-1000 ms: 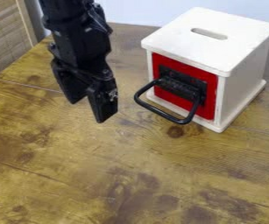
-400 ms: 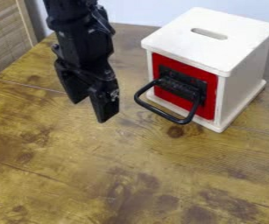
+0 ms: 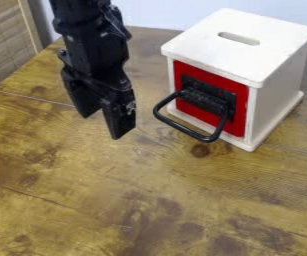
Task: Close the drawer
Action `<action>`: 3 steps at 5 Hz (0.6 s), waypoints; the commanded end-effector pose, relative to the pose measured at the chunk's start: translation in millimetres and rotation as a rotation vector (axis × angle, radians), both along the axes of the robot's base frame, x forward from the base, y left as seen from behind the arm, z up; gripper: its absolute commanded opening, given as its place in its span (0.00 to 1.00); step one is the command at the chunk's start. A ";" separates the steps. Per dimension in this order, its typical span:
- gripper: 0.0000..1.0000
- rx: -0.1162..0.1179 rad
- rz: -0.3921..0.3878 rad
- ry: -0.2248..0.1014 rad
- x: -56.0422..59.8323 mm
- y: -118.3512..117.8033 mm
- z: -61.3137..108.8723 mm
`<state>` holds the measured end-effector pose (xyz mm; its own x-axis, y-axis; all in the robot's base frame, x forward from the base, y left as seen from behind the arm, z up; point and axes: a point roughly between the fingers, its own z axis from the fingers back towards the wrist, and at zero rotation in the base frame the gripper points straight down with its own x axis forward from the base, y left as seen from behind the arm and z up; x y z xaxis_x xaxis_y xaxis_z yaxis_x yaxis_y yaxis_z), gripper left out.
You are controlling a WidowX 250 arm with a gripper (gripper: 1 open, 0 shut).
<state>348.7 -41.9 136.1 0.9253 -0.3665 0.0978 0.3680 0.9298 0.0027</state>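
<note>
On the right part of the wooden table [image 3: 142, 200] stands the pale cube box [image 3: 273, 55], and in its front opening is the drawer [image 3: 185, 76] with the red face. Its black wire handle [image 3: 183, 129] sticks out toward the open table. The red face looks nearly level with the frame of the box, so perhaps only little closing is left, or none; from this single high view I cannot say it surely. The gripper [image 3: 102, 118] hangs to the left of the box in the picture, apart from the handle, and touches neither of them. Its dark jaws point downward, but whether they are spread or pressed together I cannot tell. If some gap remains, the next move should be, in my judgement, to come before the red face and push it straight inward, without catching the loop.
</note>
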 end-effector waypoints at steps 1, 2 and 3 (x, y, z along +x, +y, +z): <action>1.00 -0.007 -0.004 -0.079 3.8 1.4 23.7; 1.00 -0.013 -0.003 -0.079 2.5 0.2 23.8; 1.00 -0.013 0.001 -0.075 1.4 -0.6 23.8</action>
<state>349.3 -42.9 136.2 0.9246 -0.3668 0.1030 0.3687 0.9295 0.0010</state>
